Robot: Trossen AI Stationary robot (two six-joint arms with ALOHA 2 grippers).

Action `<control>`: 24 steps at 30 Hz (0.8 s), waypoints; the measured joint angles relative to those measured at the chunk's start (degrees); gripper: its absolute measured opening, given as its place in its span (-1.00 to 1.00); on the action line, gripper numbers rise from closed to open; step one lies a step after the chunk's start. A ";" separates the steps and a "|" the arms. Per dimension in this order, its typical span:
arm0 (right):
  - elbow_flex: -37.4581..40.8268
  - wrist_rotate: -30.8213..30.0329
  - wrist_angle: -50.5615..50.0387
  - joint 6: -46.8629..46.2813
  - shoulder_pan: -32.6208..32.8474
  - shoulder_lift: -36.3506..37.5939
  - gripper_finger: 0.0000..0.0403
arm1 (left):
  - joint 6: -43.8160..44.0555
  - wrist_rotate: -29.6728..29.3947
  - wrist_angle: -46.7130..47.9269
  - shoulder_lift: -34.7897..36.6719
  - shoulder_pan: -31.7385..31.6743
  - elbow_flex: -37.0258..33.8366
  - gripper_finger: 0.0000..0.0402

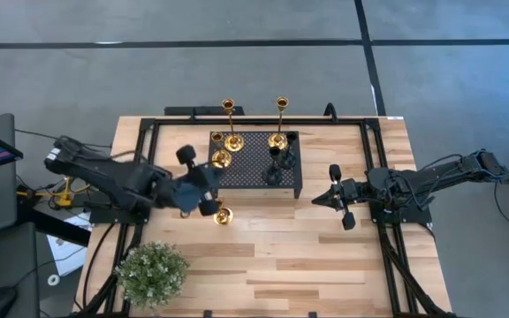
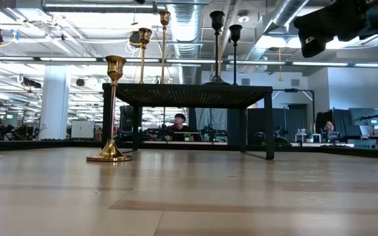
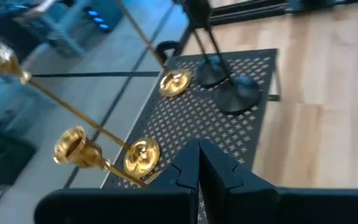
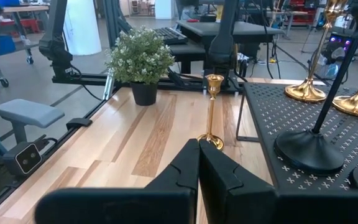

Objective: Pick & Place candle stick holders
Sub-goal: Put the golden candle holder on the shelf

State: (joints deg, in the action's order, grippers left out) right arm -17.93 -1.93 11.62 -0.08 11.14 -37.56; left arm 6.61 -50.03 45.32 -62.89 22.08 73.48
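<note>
Nearest the front edge, the green potted plant (image 1: 152, 274) sits at the table's left corner, out of the way. One gold candle stick holder (image 1: 223, 215) stands upright on the bare wood just in front of the black perforated stand (image 1: 246, 172), probably the next to be lifted onto it. The left gripper (image 1: 203, 188) hovers above the stand's near left corner, fingers pressed together on nothing. The right gripper (image 1: 322, 200) waits right of the stand, likewise pinched empty. On the stand, gold holders (image 1: 232, 141) cluster left and far, black holders (image 1: 274, 173) right, apparently already placed.
</note>
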 joint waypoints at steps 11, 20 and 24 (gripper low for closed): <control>0.00 0.00 0.83 0.02 0.00 0.00 -1.00 | 1.77 -15.54 -18.46 0.00 -0.03 -17.61 -0.99; 0.00 0.00 0.83 0.00 0.00 0.00 -1.00 | 2.73 -20.38 -23.15 0.04 -0.78 -22.48 -0.99; 0.00 -0.02 0.85 0.01 0.01 0.00 -1.00 | 2.71 -20.33 -23.72 0.02 -2.37 -22.75 -0.99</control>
State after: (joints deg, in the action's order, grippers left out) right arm -17.93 -1.95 12.47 -0.07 11.14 -37.56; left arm 9.32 -70.36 21.60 -62.88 19.72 50.73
